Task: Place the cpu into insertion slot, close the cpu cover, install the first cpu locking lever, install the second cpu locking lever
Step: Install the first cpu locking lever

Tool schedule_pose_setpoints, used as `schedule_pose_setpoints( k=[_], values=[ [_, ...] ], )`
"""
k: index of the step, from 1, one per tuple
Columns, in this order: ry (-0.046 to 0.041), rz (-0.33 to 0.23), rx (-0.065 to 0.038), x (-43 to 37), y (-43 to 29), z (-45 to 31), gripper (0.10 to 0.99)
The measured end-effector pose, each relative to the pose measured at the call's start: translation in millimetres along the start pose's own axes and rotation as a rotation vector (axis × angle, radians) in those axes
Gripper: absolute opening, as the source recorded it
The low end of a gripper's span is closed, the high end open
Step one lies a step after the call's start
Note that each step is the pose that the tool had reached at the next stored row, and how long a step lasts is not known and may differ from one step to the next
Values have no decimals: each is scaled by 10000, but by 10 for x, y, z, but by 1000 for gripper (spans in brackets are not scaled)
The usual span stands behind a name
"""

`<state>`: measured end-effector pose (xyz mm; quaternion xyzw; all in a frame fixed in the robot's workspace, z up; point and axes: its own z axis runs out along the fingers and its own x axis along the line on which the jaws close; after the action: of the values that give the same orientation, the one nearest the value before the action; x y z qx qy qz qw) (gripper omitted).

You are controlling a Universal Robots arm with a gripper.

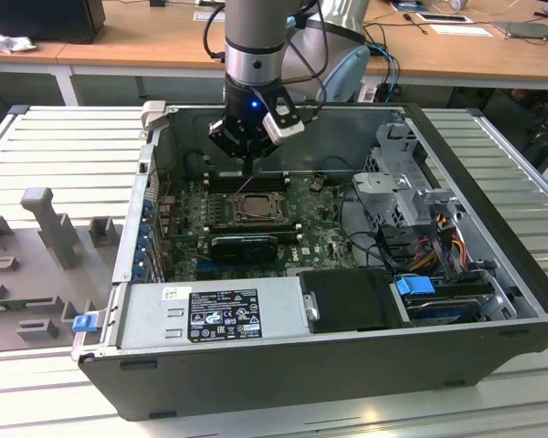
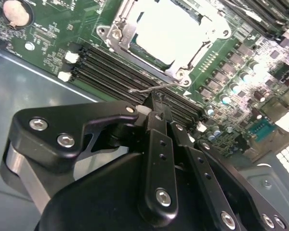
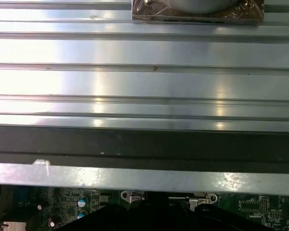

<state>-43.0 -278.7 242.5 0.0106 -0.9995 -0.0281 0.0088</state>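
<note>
The cpu (image 2: 166, 31), a pale square chip, lies in the insertion slot (image 1: 253, 208) on the green motherboard. The silvery cpu cover (image 2: 116, 30) lies down around it as a frame. A thin wire locking lever (image 2: 171, 85) sticks out from the socket's edge, over the black memory slots. My gripper (image 2: 156, 107) stands just above the socket's far side in the exterior view (image 1: 247, 172). Its black fingers (image 2: 160, 144) are shut together, with the tips right at the lever's free end. Whether they pinch the wire or just touch it is unclear.
The open computer case (image 1: 457, 365) rests on a ridged metal table (image 3: 144, 77). A power supply (image 1: 215, 315) fills the near side, and a drive cage (image 1: 411, 196) with cables is on the exterior view's right. A long black card (image 1: 244, 245) lies just in front of the socket.
</note>
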Motion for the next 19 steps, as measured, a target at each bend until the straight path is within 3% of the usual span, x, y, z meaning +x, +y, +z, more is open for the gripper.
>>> schedule_pose_setpoints(
  k=[6, 12, 19],
  values=[
    [0, -1, 1, -114, -5, 49, 106],
    [0, 0, 1, -167, -13, 163, 106],
    [-4, -1, 7, -238, -18, 231, 106]
  ],
)
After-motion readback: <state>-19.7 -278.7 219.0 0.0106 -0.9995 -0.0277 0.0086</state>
